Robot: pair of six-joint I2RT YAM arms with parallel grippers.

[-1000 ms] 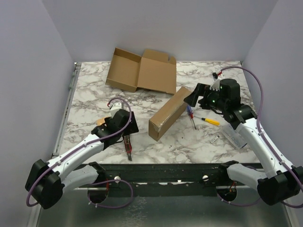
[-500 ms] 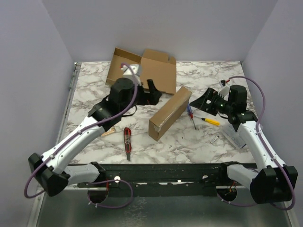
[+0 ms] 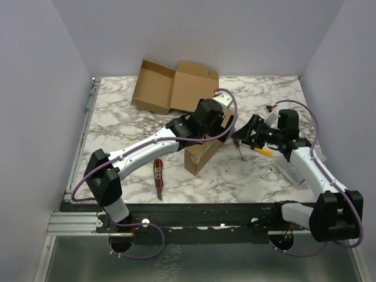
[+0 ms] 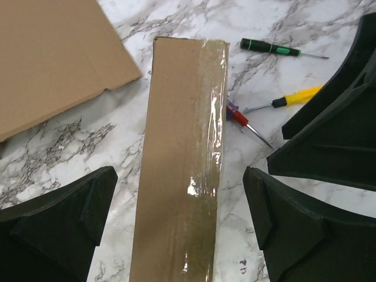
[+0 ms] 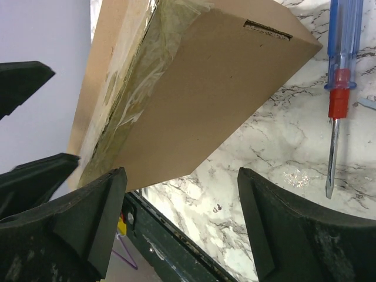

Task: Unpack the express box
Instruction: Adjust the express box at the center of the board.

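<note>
The express box (image 3: 202, 150) is a long brown carton sealed with clear tape (image 4: 205, 170), lying slantwise at the table's middle. My left gripper (image 3: 226, 122) hovers over its far end, open, with the box (image 4: 176, 176) lying between its fingers (image 4: 64, 223) and apart from both. My right gripper (image 3: 242, 134) is open just right of the box. In the right wrist view the box (image 5: 194, 88) rises above the right gripper (image 5: 182, 229), its corner close to the left finger (image 5: 76, 223). Nothing is held.
An opened empty carton (image 3: 176, 88) lies flat at the back. A red utility knife (image 3: 157, 176) lies near the front edge. Three screwdrivers lie right of the box: blue-red (image 5: 338, 70), yellow (image 4: 294, 96), green-black (image 4: 270, 48). A clear plastic piece (image 3: 291, 170) lies under the right arm.
My left arm swung from the front left, past the opened carton, to above the sealed box. The right gripper moved lower beside the box, its jaws a little narrower.
</note>
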